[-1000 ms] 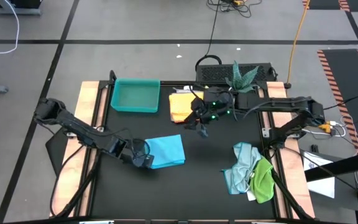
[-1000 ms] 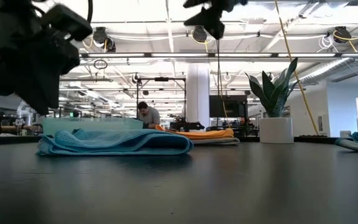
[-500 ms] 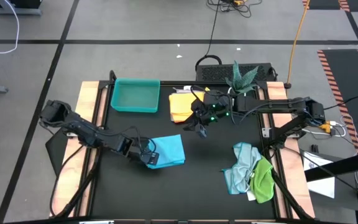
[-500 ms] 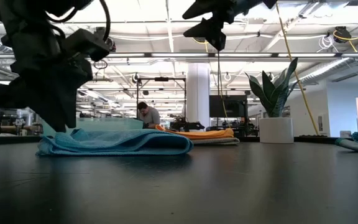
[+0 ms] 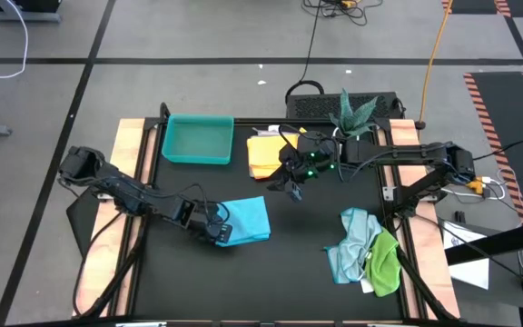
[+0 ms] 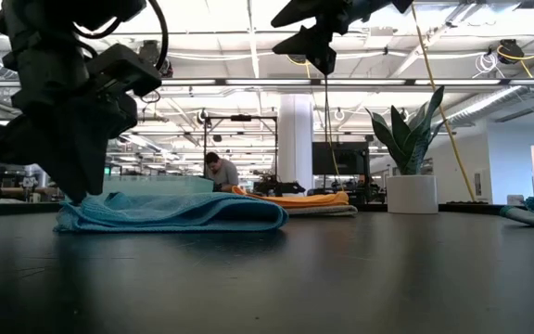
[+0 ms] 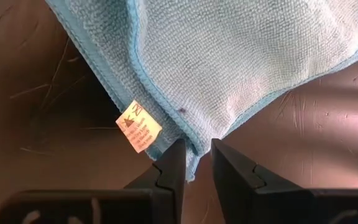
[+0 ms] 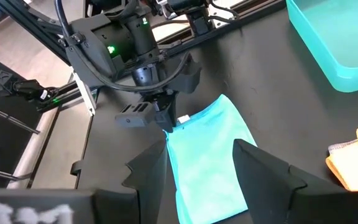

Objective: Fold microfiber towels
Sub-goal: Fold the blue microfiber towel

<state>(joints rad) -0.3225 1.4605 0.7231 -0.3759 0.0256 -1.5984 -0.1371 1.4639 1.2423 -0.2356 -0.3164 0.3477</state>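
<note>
About to grip: my left pincer [image 7: 195,163] is down on the corner of the bright blue towel [image 5: 243,219], its fingers nearly shut with the hem between them but not yet pinched, just beside the small white tag [image 7: 138,126].
Change: a second ago that pincer stood just off the towel's left side; it has since slid in over the corner and dropped onto it.
Blue towel: already doubled over, lying flat near the middle of the tabletop [image 5: 307,263], toward the left edge.
Meaning: I judge that once the grasp is set, the next fold of this towel can start from this corner.
Right pincer [image 5: 291,184]: hanging above the tabletop's middle, fingers apart and empty, slightly lower than a second ago.
Done: yellow-orange towel [image 5: 266,153] lies folded near the back edge, beside the teal tray [image 5: 198,141].
Left to do: pale blue towel [image 5: 352,236] and green towel [image 5: 384,263] lie crumpled by the right edge.
</note>
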